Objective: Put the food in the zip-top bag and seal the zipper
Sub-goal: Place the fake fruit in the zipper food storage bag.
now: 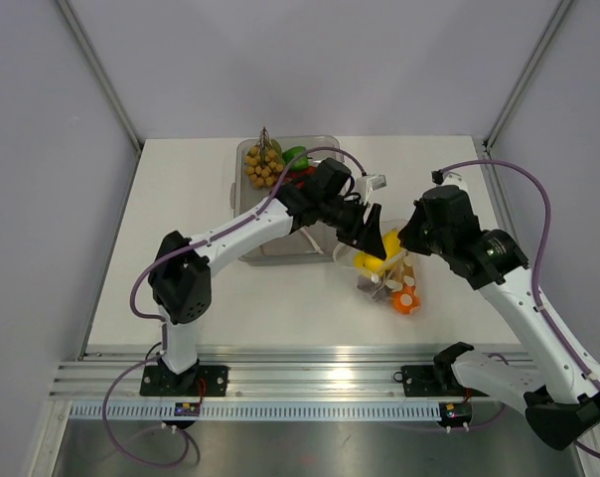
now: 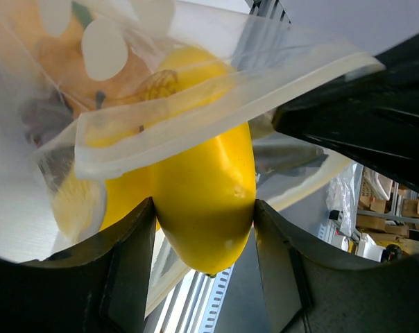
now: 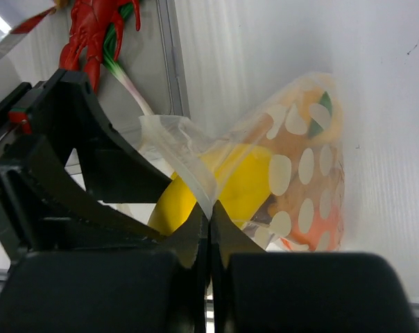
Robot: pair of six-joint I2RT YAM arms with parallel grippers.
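Observation:
My left gripper (image 2: 204,229) is shut on a yellow lemon (image 2: 202,201) and holds it half inside the mouth of the clear dotted zip-top bag (image 2: 126,104). In the top view the lemon (image 1: 376,252) sits between the two grippers. My right gripper (image 3: 210,216) is shut on the bag's mouth edge (image 3: 185,166), holding it up and open. The bag (image 1: 394,283) holds an orange (image 1: 407,300) and other pieces. Yellow grapes (image 1: 263,167), a green pepper (image 1: 295,155) and red food (image 1: 302,173) lie in the tray.
The rigid grey tray (image 1: 270,248) stands behind and left of the bag, under the left arm. A red toy lobster (image 3: 91,31) with green onion shows in the right wrist view. The aluminium rail (image 1: 300,378) runs along the table's near edge.

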